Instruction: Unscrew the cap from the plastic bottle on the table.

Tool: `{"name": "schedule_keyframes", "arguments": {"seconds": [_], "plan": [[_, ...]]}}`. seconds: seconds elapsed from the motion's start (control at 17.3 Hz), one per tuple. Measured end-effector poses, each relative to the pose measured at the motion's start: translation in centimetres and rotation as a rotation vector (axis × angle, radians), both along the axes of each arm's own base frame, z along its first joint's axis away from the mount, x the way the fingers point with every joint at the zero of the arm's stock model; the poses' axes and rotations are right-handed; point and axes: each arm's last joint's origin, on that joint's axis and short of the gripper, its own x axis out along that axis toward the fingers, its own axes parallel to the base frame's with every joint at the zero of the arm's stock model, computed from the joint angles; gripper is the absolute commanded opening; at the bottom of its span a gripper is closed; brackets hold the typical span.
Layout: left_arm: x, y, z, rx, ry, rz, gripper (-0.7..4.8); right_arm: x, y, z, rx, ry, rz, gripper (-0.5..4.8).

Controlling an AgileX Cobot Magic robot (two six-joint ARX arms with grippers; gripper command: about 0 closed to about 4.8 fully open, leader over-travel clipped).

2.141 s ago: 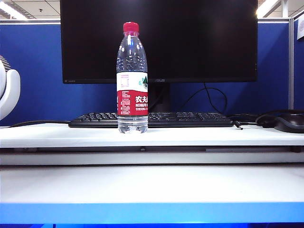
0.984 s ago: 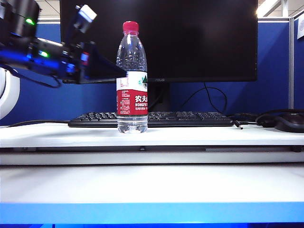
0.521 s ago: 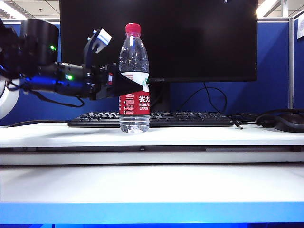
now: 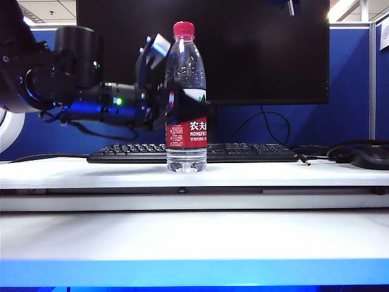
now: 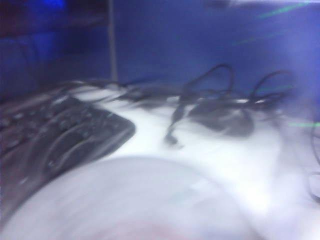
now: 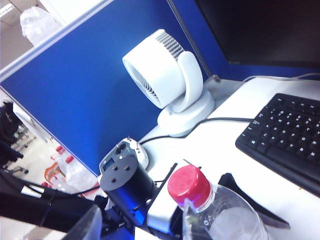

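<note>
exterior view shows the plastic bottle (image 4: 186, 100) standing upright on the table (image 4: 194, 243), just in front of a keyboard (image 4: 243, 152) and a dark monitor (image 4: 255, 48). the red cap (image 4: 183, 28) sits screwed on its neck. the left gripper (image 4: 173, 106) reaches in from the left at label height, jaws spread wide with the bottle's body between them; whether the pads touch the plastic is hard to tell. the left wrist view is blurred, with only the pale curve of the bottle filling its near edge. of the right gripper only the fingertips are seen, blurred and apart; its wrist camera looks down on the cap (image 6: 189, 185) from above, with a white desk fan (image 6: 170, 82) behind.

the step in hand looks like bracing the bottle: the left jaws need to close on the body firmly but without crushing the thin plastic. after that, the right gripper should come down over the cap, pinch it squarely and twist while the left holds the bottle from turning.
</note>
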Motion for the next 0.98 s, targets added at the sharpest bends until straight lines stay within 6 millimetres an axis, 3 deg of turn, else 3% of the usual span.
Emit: {"name": "schedule_keyframes", "arguments": {"seconds": [0.06, 0.12, 0.23, 0.29, 0.35, 0.46, 0.69, 0.98], "plan": [[0.0, 0.0, -0.2, 0.009, 0.012, 0.005, 3.32, 0.0, 0.0, -0.1, -0.014, -0.008, 0.001, 2.14], [0.0, 0.0, -0.3, 0.015, 0.009, 0.007, 3.31, 0.0, 0.0, -0.4, -0.05, -0.022, -0.007, 2.37], [0.1, 0.0, -0.3, 0.019, 0.0, 0.009, 3.31, 0.0, -0.1, -1.3, -0.134, -0.019, -0.048, 3.44], [0.0, 0.0, -0.3, 0.021, -0.005, 0.008, 3.3, -0.1, -0.2, -1.7, -0.18, -0.025, -0.062, 3.73], [0.0, 0.0, -0.3, 0.022, -0.008, 0.008, 2.99, -0.1, -0.3, -2.1, -0.226, -0.041, -0.069, 3.8], [0.0, 0.0, -0.3, 0.022, -0.009, 0.008, 2.71, -0.2, 0.4, -2.4, -0.282, -0.117, -0.038, 4.79], [-0.1, -0.3, -0.3, 0.021, -0.007, -0.021, 2.68, 0.4, 3.0, -3.6, -0.35, -0.213, -0.029, 4.79], [-0.2, -0.4, -0.3, 0.018, -0.002, -0.034, 2.68, 1.6, 3.7, -3.9, -0.34, -0.288, -0.083, 4.79]]}}
